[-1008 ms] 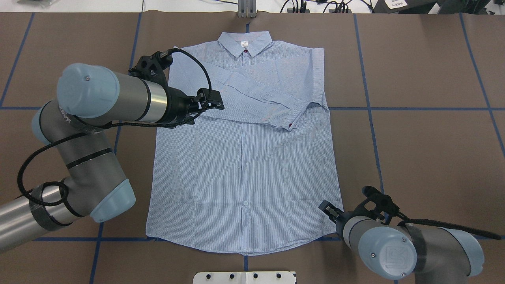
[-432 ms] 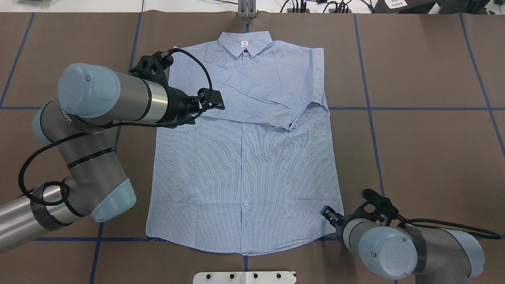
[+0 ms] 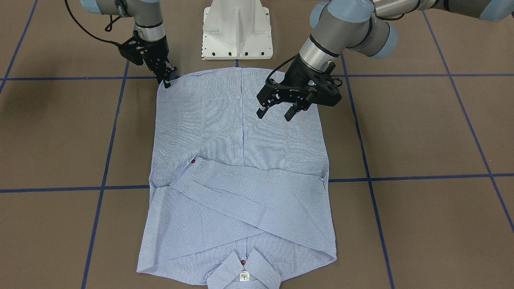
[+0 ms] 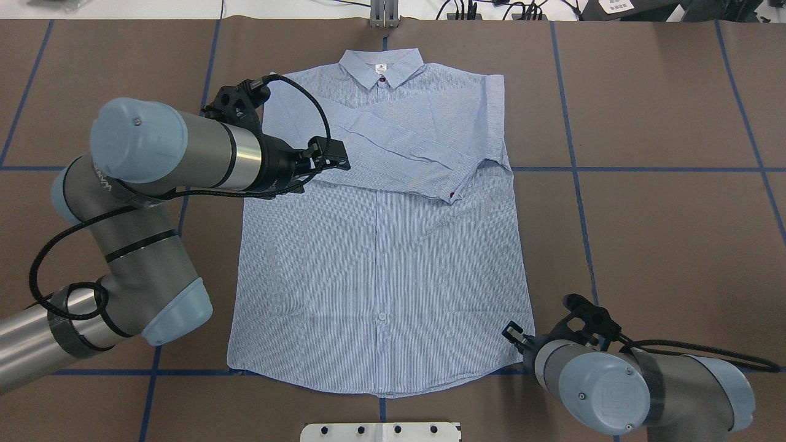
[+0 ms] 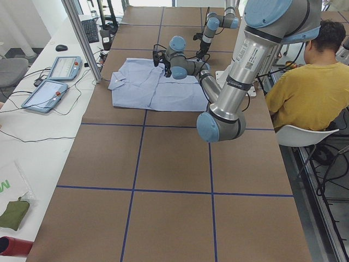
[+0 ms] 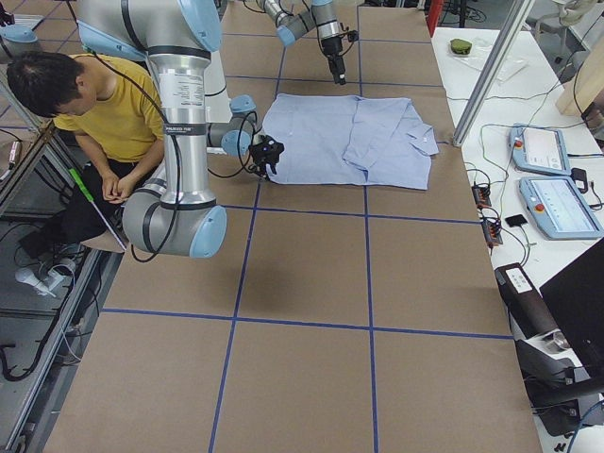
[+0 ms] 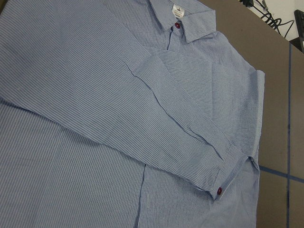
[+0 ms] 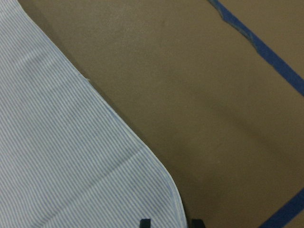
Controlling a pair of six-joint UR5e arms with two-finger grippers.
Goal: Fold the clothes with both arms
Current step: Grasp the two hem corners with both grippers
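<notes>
The light blue striped shirt [image 4: 381, 245] lies flat, front up, with its collar [image 4: 381, 66] at the far side and both sleeves folded across the chest. My left gripper [image 4: 334, 161] is open and empty, hovering above the shirt's left chest; it also shows in the front view [image 3: 274, 115]. My right gripper [image 4: 513, 334] is at the shirt's near right hem corner [image 8: 171, 199]. Its fingertips [image 8: 145, 222] stand a little apart on either side of that corner. The corner lies flat on the table. In the front view my right gripper [image 3: 166, 81] points down at that corner.
The white pedestal base [image 3: 237, 32] stands at the near table edge. A seated person in yellow [image 5: 305, 87] is beside the robot. Control tablets [image 5: 54, 82] and cables lie past the shirt's far side. Blue tape lines [image 4: 645, 169] cross the brown table.
My right gripper has shifted slightly toward the robot's side and settled at the hem corner. My left gripper has barely moved. The shirt has not moved.
</notes>
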